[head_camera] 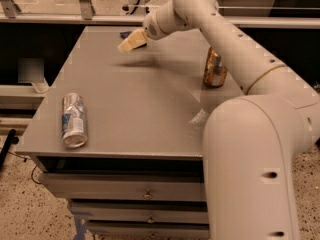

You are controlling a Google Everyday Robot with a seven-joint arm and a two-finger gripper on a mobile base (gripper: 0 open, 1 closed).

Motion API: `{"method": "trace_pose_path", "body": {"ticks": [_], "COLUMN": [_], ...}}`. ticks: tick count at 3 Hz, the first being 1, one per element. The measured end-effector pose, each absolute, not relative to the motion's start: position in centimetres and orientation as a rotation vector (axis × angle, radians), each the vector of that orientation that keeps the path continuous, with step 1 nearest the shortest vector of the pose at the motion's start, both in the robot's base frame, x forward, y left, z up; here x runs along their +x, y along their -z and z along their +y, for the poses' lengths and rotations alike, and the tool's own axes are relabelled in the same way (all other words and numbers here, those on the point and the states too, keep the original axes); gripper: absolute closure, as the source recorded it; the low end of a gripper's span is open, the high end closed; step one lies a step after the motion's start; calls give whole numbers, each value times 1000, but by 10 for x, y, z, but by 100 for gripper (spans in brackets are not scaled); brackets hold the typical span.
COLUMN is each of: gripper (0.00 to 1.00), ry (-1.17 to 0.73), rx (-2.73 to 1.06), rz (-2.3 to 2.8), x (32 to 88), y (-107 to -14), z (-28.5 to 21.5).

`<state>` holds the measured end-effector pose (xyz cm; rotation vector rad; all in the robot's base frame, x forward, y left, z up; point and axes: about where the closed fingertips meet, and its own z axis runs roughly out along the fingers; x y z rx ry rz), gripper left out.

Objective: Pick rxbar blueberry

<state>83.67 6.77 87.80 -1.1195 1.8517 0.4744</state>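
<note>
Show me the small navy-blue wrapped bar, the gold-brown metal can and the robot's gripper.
small navy-blue wrapped bar (124,34): camera view, its visible corner.
gold-brown metal can (215,70): camera view, mid-side.
gripper (131,42): camera view, its tan tip, close beside the bar.

Single view: the camera sits high, well behind the gripper, which hangs over the far edge of the table. It faces forward and down, and the arm looms close, right of the gripper.
</note>
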Motion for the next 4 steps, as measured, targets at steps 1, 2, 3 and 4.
{"method": "trace_pose_path", "body": {"ticks": [1,2,3,4], "gripper": [0,0,18,41], "ry": [-468,-467,-471,-475], "rx": [-1099,-1075,-1048,-1030], "rz": [1891,1922,1944,1950], "x": [855,866,872,876], "y": [-859,-846,-836,-834], "z": [72,71,69,69]}}
